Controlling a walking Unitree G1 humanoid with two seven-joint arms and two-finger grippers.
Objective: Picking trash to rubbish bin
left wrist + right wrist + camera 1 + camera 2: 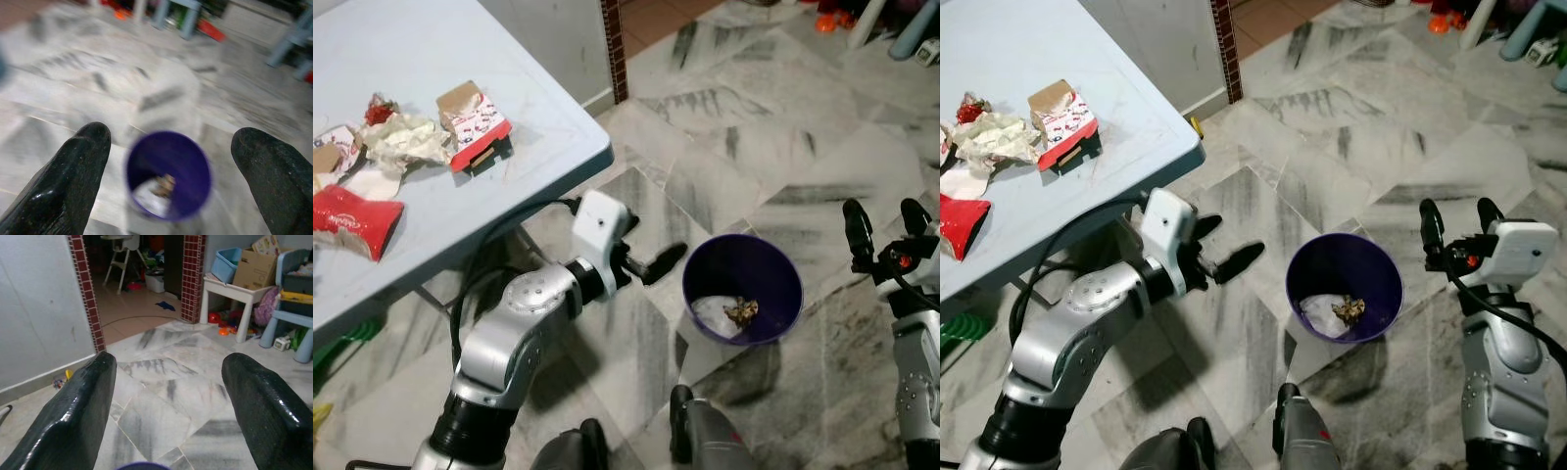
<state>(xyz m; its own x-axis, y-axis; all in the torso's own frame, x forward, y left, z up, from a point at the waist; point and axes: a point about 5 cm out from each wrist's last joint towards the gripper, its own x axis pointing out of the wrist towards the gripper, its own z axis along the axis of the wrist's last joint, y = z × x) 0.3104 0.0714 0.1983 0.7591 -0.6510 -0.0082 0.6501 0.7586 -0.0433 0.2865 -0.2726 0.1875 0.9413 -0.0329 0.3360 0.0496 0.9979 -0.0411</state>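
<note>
— What's around, apart from the job itself?

— A pale blue table (538, 117) standing on grey-veined marble floor tiles (744, 127).

— And further back?

— A red-brick tiled pillar (192, 276), with a small white table (234, 289) just beside it holding a blue tub (226, 262) and a cardboard box (254, 268). A white high chair (122, 252) stands in the room beyond.

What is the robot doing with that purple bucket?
It is tidying trash into the purple bin on the floor, which has some crumpled trash inside. Its left gripper hangs open and empty beside the bin. The right gripper is open too, off to the other side. More wrappers wait on the table.
</note>
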